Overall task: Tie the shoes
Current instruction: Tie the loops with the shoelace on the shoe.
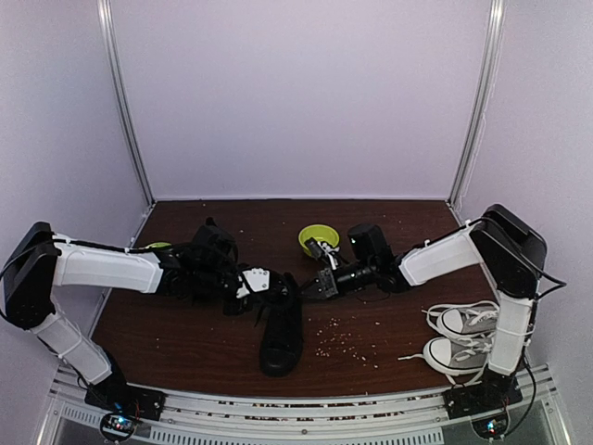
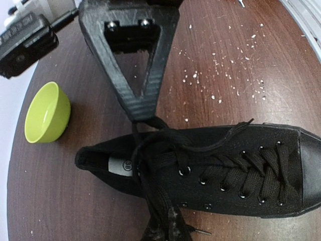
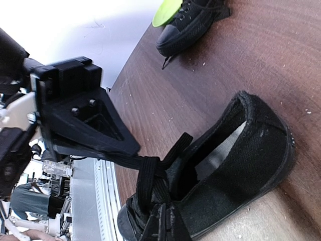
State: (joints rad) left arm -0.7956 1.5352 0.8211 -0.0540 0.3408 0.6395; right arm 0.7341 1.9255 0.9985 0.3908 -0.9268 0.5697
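Observation:
One black shoe (image 1: 281,336) lies in the middle of the table, toe toward the near edge; it also fills the left wrist view (image 2: 235,170) and the right wrist view (image 3: 246,165). Its black laces (image 2: 155,201) are crossed over the tongue. My left gripper (image 1: 260,282) (image 2: 168,228) is shut on one lace end at the shoe's left side. From the right, my right gripper (image 1: 313,286) (image 3: 173,226) is shut on the other lace end (image 3: 150,181). The second black shoe (image 1: 209,243) (image 3: 193,22) lies behind the left arm.
A lime green bowl (image 1: 318,239) (image 2: 47,111) stands behind the grippers. A pair of grey-and-white sneakers (image 1: 463,338) with white laces lies at the near right. Pale crumbs (image 1: 338,341) are scattered right of the shoe. Walls enclose the table on three sides.

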